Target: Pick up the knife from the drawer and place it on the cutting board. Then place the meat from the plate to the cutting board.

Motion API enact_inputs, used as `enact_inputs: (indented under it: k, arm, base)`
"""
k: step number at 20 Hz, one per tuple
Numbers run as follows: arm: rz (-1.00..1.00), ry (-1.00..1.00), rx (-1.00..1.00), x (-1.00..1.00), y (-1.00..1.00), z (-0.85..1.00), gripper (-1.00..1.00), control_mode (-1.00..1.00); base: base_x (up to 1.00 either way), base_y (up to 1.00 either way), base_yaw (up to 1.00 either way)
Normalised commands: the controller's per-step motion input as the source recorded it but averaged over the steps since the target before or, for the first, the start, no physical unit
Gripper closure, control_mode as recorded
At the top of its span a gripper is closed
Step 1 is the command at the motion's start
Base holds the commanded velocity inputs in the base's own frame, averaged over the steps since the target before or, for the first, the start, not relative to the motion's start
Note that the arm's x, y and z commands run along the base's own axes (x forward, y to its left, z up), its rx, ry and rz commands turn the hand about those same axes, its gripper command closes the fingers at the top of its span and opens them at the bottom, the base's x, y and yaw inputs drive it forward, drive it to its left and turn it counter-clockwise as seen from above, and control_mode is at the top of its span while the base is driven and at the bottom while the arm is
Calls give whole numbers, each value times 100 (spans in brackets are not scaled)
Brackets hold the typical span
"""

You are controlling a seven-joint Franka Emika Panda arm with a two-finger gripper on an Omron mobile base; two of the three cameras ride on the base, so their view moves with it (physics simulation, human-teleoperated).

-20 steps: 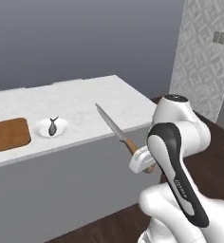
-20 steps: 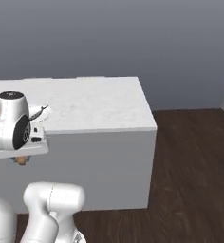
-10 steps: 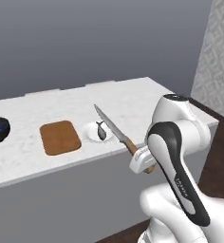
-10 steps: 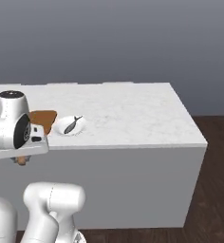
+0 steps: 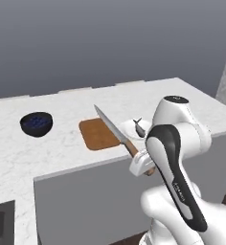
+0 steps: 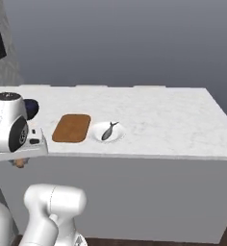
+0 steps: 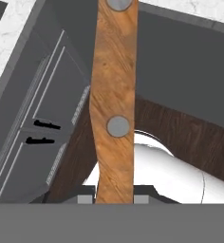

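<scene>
My gripper [image 5: 144,165] is shut on the knife's wooden handle [image 7: 115,104], held in front of the counter's front edge. The silver blade [image 5: 107,123] points up and away over the brown cutting board [image 5: 98,134], without touching it. In the right base view the board [image 6: 72,128] lies left of the white plate [image 6: 116,137], and the grey fish-shaped meat [image 6: 107,130] rests on that plate. The meat [image 5: 140,127] and plate [image 5: 127,127] sit just right of the blade. Fingertips [image 7: 85,200] clamp the handle from both sides. The wide drawer is out of view.
A dark blue bowl [image 5: 36,123] stands left of the board on the white marble counter [image 5: 191,103]. A sink corner [image 5: 0,225] lies at the lower left. Grey cabinet fronts with small black handles [image 7: 42,126] and dark wooden floor [image 7: 180,137] lie below the hand.
The base has driven along the counter, so the whole scene shifted right. Board, plate and bowl now lie in front of the arm. The knife stays in my gripper.
</scene>
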Motion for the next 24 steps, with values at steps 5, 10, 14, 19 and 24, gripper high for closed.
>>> enact_inputs:
  k: [5, 10, 14, 19, 24]
  arm:
    - [0, 0, 0, 0, 0, 0, 100, 100]
    - [0, 0, 0, 0, 0, 0, 100, 100]
    - [0, 0, 0, 0, 0, 0, 100, 100]
    - [0, 8, 0, 83, -3, 0, 100, -100]
    - [0, 13, 0, 100, -9, -9, 100, -100]
  base:
    - [56, 39, 14]
    - [19, 24, 5]
    - [38, 4, 0]
    - [0, 0, 0]
    - [0, 0, 0]
